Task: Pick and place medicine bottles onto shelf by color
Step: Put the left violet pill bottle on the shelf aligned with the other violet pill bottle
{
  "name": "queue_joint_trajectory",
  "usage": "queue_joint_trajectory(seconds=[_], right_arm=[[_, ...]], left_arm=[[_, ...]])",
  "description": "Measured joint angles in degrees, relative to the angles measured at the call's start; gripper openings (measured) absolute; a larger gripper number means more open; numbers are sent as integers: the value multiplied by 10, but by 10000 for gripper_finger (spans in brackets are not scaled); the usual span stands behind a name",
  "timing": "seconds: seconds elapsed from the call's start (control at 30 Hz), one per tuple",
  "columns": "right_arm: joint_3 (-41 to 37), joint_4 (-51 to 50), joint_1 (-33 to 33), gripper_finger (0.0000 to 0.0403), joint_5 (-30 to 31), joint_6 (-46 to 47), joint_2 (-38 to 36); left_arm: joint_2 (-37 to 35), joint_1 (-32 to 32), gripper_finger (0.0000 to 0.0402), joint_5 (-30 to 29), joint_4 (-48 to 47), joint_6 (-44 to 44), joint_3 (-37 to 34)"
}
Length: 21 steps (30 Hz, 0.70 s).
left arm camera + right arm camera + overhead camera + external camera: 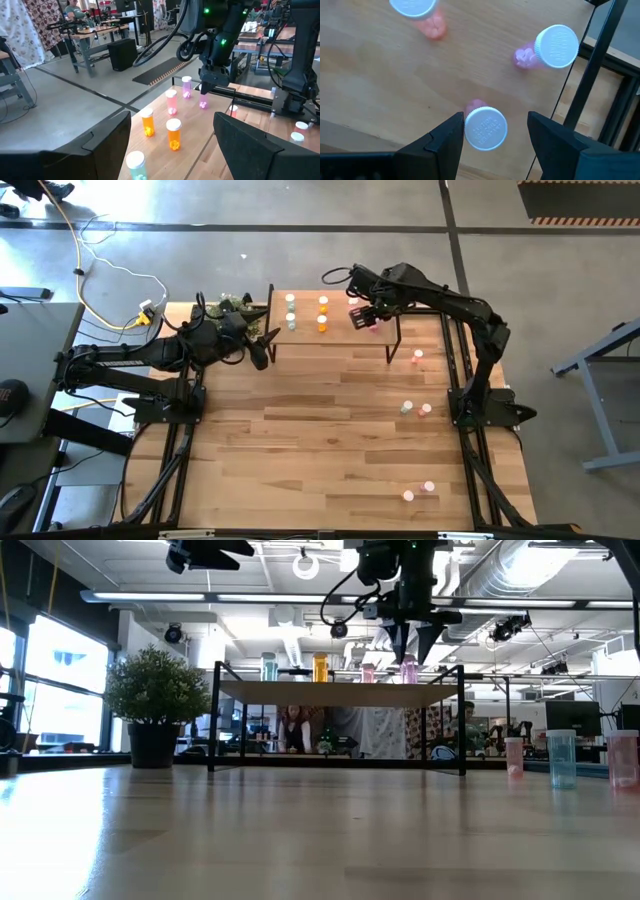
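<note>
- Upper centre of the high view, the shelf [340, 315] carries sorted bottles: pale green, then orange bottles [322, 314], with one pink and two purple ones toward its right end.
- Right gripper [495, 131] hangs over that end, fingers apart around a purple bottle [485, 127]; it seems to be standing free, probably just placed with its colour-mates.
- Left gripper [262, 347] waits open at the shelf's left edge.
- More bottles [416, 409] stand lower right, unsorted.

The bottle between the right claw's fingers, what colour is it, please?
Purple body, white cap; the right wrist view shows it best.
</note>
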Motion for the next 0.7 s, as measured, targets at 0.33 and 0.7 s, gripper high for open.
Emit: queue_joint_trajectory(seconds=[0.33, 0.7], right_arm=[[0, -16, 0, 191, 4, 11, 0], [0, -36, 0, 190, 26, 14, 0]], left_arm=[[0, 0, 275, 0, 0, 5, 0], [0, 0, 275, 0, 0, 5, 0]])
